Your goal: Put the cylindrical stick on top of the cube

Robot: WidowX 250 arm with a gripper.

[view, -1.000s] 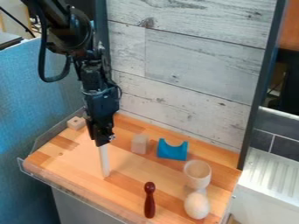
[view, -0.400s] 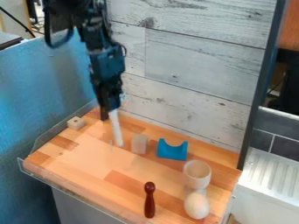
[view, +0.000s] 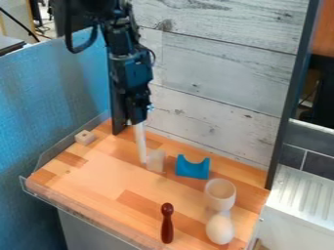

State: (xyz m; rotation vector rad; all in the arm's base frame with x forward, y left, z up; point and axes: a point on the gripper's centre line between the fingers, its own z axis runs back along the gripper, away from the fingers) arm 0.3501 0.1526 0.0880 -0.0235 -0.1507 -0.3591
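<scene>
"Claw [view: 138,120] pinching the white stick [view: 141,145] by its top end, and look at that travel! Up from the front of the wooden board [view: 108,178], back and across towards the pale cube [view: 156,160]!"

"Big change, that. Its lower end now shows just beside the cube's left edge in the camera view, where a moment ago there was a gap. I'd call this the lining-up stage, grasp done, placing to come."

"Touching?"

"Can't tell, nor how high it hangs. A little more sideways, I reckon, then gently down; a narrow foot could easily topple."

"And what a field! Slim, smooth, nearly upright stick; square-edged cube with a flat top."

"Blue block [view: 192,169] with its scooped curve, glossy dark-red pin [view: 168,225], round-mouthed pale cup [view: 219,196], ball [view: 219,229] all curves!"

"And rough, whitewashed planks [view: 215,73] behind!"
</scene>
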